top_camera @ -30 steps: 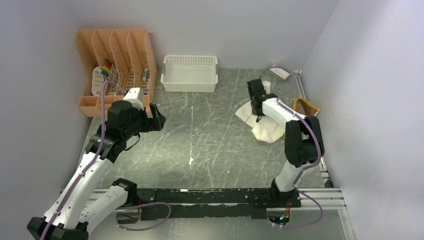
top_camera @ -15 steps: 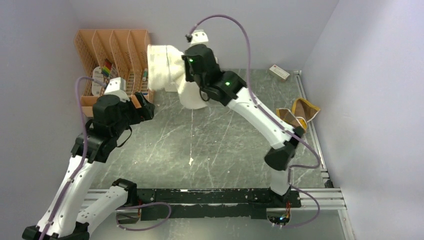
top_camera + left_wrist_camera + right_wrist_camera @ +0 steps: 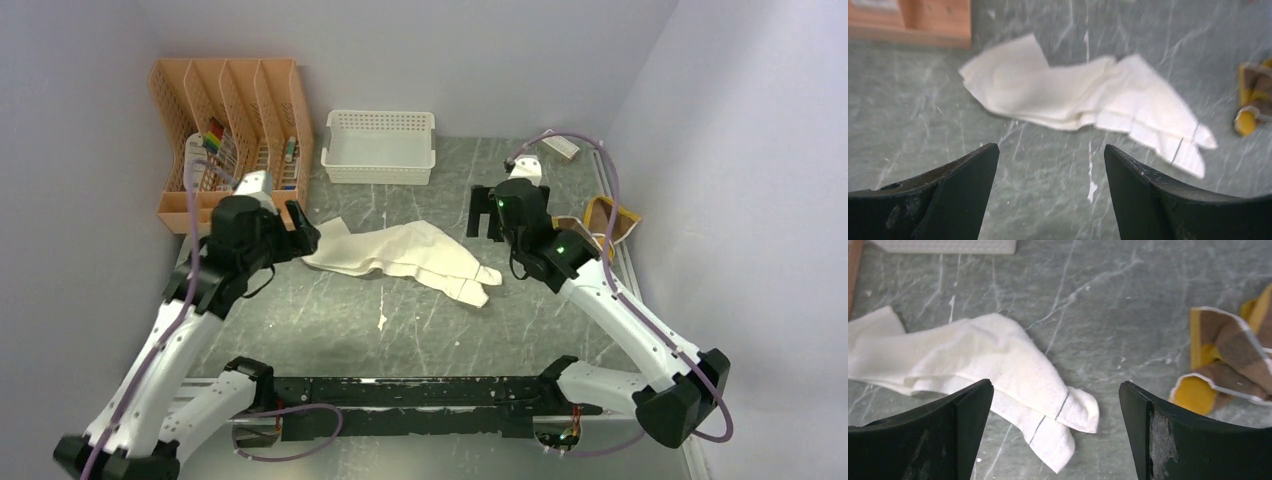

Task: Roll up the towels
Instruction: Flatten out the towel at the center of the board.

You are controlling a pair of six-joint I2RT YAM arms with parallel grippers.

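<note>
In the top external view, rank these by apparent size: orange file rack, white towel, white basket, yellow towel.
1. orange file rack
2. white towel and white basket: too close to rank
3. yellow towel, partly hidden behind the right arm

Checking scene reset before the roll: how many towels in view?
2. White towel lies rumpled at the middle of the table. Mustard-yellow towel sits bunched near the right edge, partly hidden in the top view. No others show.

Marbled grey table (image 3: 420,320) — lilac walls (image 3: 500,60)
</note>
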